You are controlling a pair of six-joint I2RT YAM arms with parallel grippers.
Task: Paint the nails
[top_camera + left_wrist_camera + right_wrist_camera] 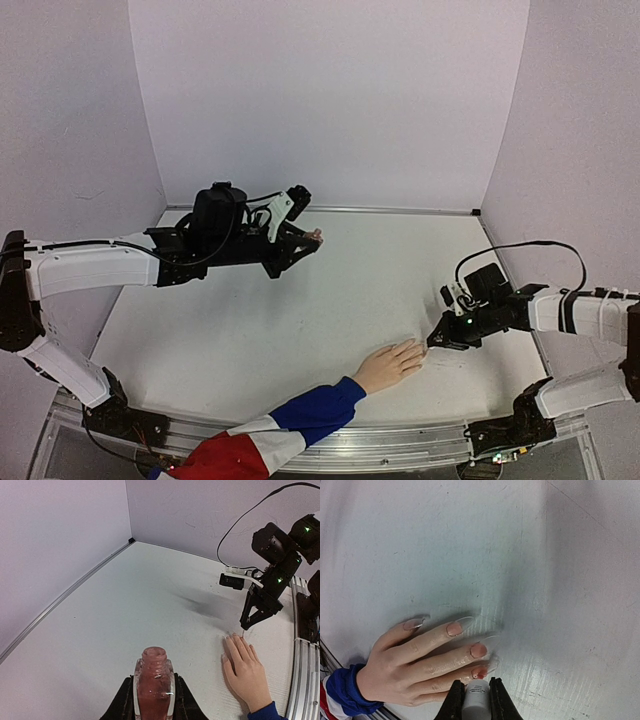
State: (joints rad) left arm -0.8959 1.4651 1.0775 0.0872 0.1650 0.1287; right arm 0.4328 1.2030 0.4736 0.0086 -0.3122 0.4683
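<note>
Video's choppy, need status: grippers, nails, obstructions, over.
Left gripper shut on open polish bottle. Right gripper shut on white brush cap, poised at the hand's nails. Nothing in the way.

One hand (pixel 388 366), four nails (pixel 454 628), one bottle (pixel 154 685)

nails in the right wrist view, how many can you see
4: the top nail, the second nail, the third nail, and the bottom nail beside the white cap. The little finger's nail is hidden.
</note>
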